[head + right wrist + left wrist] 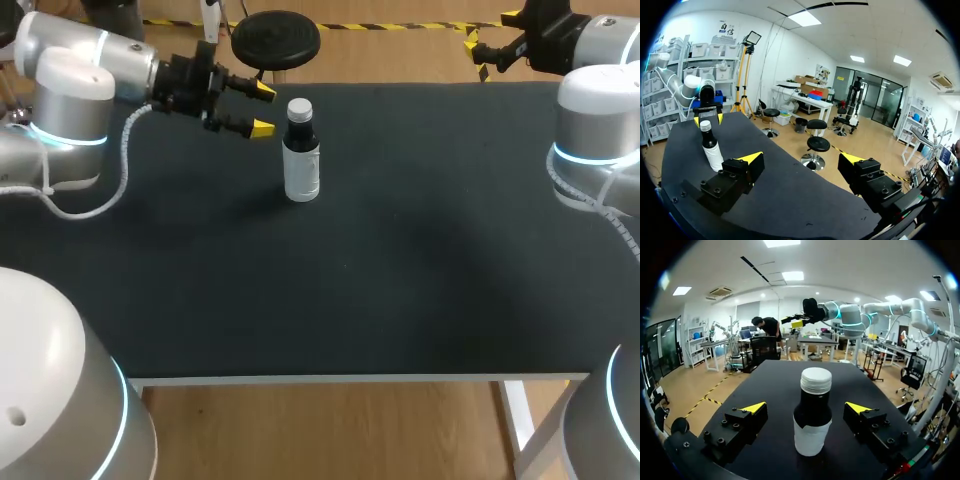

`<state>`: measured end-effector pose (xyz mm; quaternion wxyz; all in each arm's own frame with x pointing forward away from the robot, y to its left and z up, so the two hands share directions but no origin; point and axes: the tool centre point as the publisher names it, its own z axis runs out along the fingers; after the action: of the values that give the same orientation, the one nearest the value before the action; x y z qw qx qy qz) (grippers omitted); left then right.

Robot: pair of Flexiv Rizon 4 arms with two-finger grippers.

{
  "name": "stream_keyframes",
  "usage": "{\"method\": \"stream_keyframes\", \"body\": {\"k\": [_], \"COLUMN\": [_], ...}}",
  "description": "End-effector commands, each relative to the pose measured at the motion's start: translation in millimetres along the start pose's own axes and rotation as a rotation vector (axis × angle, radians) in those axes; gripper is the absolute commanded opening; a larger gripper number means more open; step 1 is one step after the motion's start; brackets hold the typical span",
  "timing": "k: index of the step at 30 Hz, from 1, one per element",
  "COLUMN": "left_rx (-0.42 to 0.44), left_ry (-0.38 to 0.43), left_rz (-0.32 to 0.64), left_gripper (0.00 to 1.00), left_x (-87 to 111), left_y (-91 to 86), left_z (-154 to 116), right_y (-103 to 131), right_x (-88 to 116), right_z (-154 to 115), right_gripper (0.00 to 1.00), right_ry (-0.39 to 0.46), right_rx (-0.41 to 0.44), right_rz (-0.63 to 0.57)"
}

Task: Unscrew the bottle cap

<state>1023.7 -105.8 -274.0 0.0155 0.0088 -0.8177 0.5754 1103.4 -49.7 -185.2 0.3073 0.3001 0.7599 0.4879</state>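
While both arms hang over the black table, the sole item standing on it is one small bottle: dark body, white label wrapped round the lower part, pale ribbed cap seated on the neck, upright, placed left of the middle and toward the far edge. Left gripper: comes in from the left side, held low over the table, well below cap height, fingers spread wide, yellow tips just short of the bottle and not touching it. Same item in the left wrist view: bottle directly ahead of the left gripper, in line with the gap between the two fingers, clear space at either side, cap above the level of the tips. Right gripper: at the far right corner of the table, fingers apart, holding nothing, well apart from the bottle. Right wrist view: right gripper with both fingers spread over the table's edge; bottle well off beside one finger, cap on, the left gripper's yellow tips showing just behind it at either side of the neck. Right arm also shows in the left wrist view, beyond the bottle at the table's far end.
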Motion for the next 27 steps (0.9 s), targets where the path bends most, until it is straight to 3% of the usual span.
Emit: {"method": "stream_keyframes", "body": {"k": [1,27], "left_rx": [0.0,-0.016], "left_ry": [0.033,0.133], "left_rz": [-0.001,0.012], "left_gripper": [1.0,1.0], "left_x": [-7.8,-7.8], "left_y": [2.6,0.2], "left_z": [9.4,47.3], "right_y": [0.6,0.6], "right_x": [-0.7,-0.7], "right_z": [0.3,0.3], "right_gripper": [1.0,1.0], "right_ry": [0.002,0.002], "right_rx": [0.002,0.002], "right_rz": [0.0,0.0]}}
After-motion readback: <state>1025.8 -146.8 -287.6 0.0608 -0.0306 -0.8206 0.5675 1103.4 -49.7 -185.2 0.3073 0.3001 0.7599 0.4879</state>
